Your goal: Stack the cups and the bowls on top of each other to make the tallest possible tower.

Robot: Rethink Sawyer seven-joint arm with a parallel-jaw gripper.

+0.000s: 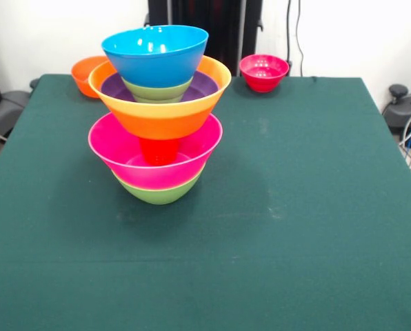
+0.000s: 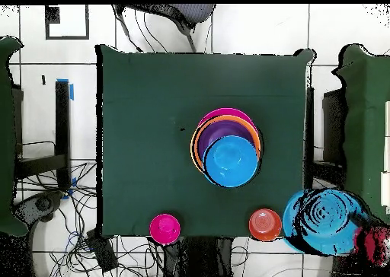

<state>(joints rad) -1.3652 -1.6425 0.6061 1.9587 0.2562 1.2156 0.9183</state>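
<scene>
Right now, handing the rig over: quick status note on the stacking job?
Gripper: holding a blue bowl up high, arm drawn back.
Tower stands mid-table: glossy green plastic bowl lowest, wide pink bowl, small red plastic cup, wide orange bowl, purple bowl, a second green bowl, bright blue bowl topmost.
Off the tower, at the robot's edge of the table: small orange bowl, small red-pink bowl.
Left: add the held bowl and those two if the tower takes them.
</scene>
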